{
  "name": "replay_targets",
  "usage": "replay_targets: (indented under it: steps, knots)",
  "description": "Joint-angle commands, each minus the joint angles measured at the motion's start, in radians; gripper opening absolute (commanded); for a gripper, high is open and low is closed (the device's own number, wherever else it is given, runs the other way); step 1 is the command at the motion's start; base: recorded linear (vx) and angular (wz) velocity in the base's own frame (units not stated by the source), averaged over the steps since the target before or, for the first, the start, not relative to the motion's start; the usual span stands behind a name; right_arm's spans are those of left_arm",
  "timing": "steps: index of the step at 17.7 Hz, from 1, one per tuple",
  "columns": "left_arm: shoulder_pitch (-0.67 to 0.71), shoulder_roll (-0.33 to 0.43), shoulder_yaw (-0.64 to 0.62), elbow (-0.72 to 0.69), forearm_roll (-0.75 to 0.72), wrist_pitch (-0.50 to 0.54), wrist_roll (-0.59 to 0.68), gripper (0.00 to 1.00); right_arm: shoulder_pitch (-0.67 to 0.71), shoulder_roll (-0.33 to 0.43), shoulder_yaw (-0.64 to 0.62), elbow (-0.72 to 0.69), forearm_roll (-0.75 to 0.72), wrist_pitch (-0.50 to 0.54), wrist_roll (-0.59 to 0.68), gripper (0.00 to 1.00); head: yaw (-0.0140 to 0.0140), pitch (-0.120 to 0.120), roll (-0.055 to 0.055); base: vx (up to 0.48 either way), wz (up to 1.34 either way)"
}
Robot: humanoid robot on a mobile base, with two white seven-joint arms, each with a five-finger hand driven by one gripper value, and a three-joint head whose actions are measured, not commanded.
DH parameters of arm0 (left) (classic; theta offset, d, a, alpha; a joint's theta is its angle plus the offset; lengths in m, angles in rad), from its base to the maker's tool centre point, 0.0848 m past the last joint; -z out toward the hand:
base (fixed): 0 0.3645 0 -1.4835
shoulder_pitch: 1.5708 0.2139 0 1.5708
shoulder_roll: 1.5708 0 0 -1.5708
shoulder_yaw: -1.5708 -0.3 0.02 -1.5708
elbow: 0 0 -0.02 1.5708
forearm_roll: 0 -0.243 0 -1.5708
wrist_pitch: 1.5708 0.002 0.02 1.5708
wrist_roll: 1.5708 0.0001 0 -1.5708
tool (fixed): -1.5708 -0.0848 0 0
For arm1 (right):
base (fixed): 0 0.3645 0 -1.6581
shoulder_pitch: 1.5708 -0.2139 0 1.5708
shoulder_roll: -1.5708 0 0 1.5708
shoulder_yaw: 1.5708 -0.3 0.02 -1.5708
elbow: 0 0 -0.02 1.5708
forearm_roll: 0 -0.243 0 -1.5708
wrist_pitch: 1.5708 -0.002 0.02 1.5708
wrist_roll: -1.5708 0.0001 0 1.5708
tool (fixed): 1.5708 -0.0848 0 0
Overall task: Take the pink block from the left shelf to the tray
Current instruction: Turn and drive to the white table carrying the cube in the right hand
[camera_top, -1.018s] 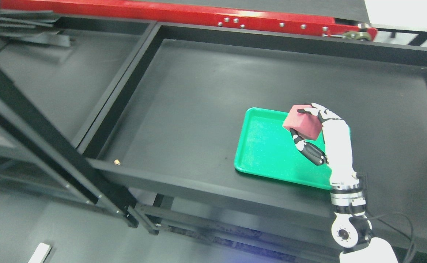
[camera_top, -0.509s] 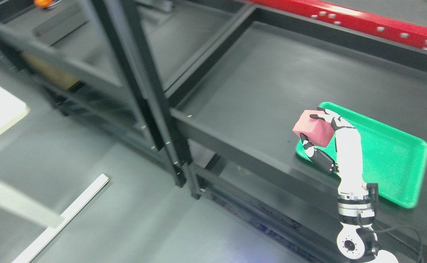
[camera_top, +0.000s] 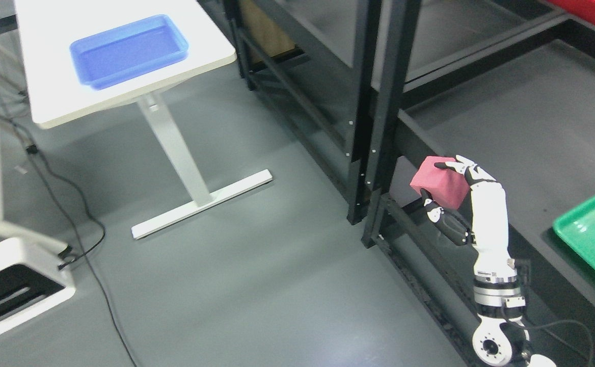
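My right hand (camera_top: 442,183) is shut on the pink block (camera_top: 439,189), with fingers over its top and the thumb under it. The arm rises from the lower right. Hand and block hang in front of the black shelf's front rail (camera_top: 481,201), out over the floor. A blue tray (camera_top: 128,50) lies on a white table (camera_top: 48,97) at the upper left, far from the hand. A green tray (camera_top: 593,234) sits on the shelf at the right edge, partly cut off. The left arm is out of view.
Black shelf uprights (camera_top: 381,117) stand just left of the hand. The table's white leg and foot (camera_top: 195,196) rest on the grey floor. A black cable (camera_top: 81,239) trails across the floor at left, beside a white machine base (camera_top: 12,285).
The whole view has swung left, so the camera moved. The green tray now shows at the right edge and the blue tray's table has come into view. The hand stays shut on the block.
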State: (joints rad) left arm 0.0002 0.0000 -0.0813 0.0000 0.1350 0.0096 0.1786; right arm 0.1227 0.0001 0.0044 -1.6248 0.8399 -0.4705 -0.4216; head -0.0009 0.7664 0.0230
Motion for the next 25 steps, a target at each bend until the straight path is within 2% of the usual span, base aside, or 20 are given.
replay_targets:
  steps: [1, 6, 13, 25]
  knots:
    - [-0.029, 0.017, 0.000, -0.017, 0.000, 0.000, 0.001, 1.00, -0.001, -0.018, 0.006, -0.009, 0.001, -0.011, -0.002, 0.03, 0.0000, 0.000, 0.000, -0.201, 0.91]
    - [-0.029, 0.017, 0.000, -0.017, 0.000, 0.000, 0.001, 1.00, -0.003, -0.018, 0.008, -0.007, -0.001, -0.019, 0.000, 0.03, 0.0000, 0.000, 0.000, -0.086, 0.74]
    - [-0.029, 0.017, 0.000, -0.017, 0.000, 0.000, 0.001, 1.00, 0.000, -0.018, 0.014, -0.006, 0.001, -0.019, 0.001, 0.03, 0.0000, 0.000, 0.000, 0.097, 0.31]
    - [-0.029, 0.017, 0.000, -0.017, 0.000, 0.000, 0.001, 1.00, 0.003, -0.018, 0.014, -0.004, 0.001, -0.019, 0.003, 0.03, 0.0000, 0.000, 0.000, 0.289, 0.22]
